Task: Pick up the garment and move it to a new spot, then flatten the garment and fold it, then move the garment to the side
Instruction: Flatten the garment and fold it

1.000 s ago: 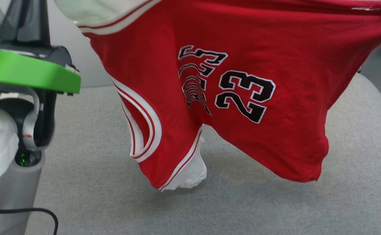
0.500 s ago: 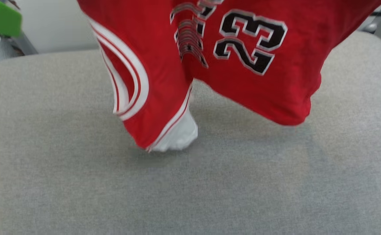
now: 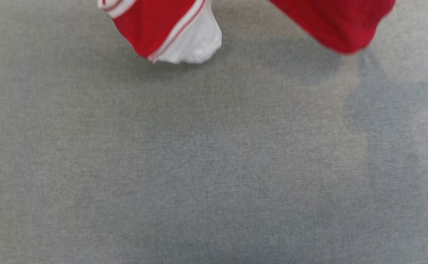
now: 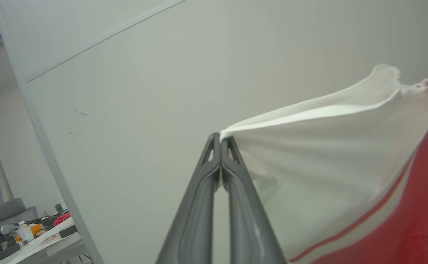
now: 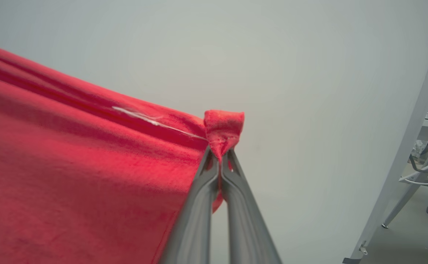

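The garment hangs in the air, stretched between both grippers. In the head view its lowest parts dangle at the top edge: a red fold with striped trim and a white sleeve (image 3: 184, 36), and a red corner (image 3: 340, 25), both just above the grey table (image 3: 214, 165). My left gripper (image 4: 220, 137) is shut on the edge of the white sleeve (image 4: 327, 157). My right gripper (image 5: 219, 152) is shut on a bunched red corner of the garment (image 5: 71, 165). The "23" and lettering are out of view.
A pale wall stands behind both grippers. A grey post (image 4: 41, 146) and a cluttered desk (image 4: 34, 234) lie at the left in the left wrist view. A post and metal frame legs (image 5: 419, 176) stand at the right in the right wrist view.
The head camera has tilted down, so the garment has slid to the top of the picture and the left arm has left it. The garment stays hanging from both grippers.
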{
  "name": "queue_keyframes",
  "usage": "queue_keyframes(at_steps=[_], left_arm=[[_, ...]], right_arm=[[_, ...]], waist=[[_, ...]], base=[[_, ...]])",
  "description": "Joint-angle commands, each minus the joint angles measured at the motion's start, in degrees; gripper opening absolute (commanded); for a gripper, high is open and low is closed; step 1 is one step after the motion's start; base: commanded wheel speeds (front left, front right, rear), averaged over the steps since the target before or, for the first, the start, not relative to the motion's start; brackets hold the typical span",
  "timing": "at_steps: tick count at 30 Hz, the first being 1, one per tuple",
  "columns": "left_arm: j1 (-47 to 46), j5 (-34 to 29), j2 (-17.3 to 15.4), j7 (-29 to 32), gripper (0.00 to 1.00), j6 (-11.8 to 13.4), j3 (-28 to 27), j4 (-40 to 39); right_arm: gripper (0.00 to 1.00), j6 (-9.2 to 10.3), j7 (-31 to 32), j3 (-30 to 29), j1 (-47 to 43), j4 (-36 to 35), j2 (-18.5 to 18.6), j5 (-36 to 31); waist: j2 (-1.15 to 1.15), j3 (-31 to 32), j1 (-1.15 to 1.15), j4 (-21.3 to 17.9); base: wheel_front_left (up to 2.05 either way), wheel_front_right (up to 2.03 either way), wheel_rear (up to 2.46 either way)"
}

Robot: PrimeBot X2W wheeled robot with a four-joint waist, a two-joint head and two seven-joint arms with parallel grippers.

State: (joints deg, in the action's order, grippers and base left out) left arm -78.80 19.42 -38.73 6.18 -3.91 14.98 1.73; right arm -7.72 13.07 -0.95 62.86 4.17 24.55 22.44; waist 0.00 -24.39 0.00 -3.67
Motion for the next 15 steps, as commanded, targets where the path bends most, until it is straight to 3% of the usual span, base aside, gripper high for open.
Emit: queue_keyframes(at_steps=[1, 7, 15], left_arm=[[-4.24, -1.52, -0.79, -1.05, 0.0, -0.27, -0.03, 2.8], [-18.21, -6.39, 0.15, -6.16, 0.0, -1.96, 3.79, 14.99], [-34.95, -12.47, 2.51, -17.89, 0.0, -2.3, 7.41, 30.78]], right_arm=[[0.0, 0.23, -0.89, 0.21, 2.83, 2.22, 0.06, -1.12], [0.0, 0.23, -5.87, 3.12, 14.27, 11.87, -2.14, -4.08], [0.0, 0.23, -14.42, 1.07, 27.36, 24.57, -6.8, -9.39]], waist=[[0.0, -7.8, 0.0, 0.43], [0.0, -12.69, 0.0, -0.26], [0.0, -17.04, 0.0, -0.5]], base=[[0.0, 0.0, 0.0], [0.0, 0.0, 0.0], [0.0, 0.0, 0.0]])
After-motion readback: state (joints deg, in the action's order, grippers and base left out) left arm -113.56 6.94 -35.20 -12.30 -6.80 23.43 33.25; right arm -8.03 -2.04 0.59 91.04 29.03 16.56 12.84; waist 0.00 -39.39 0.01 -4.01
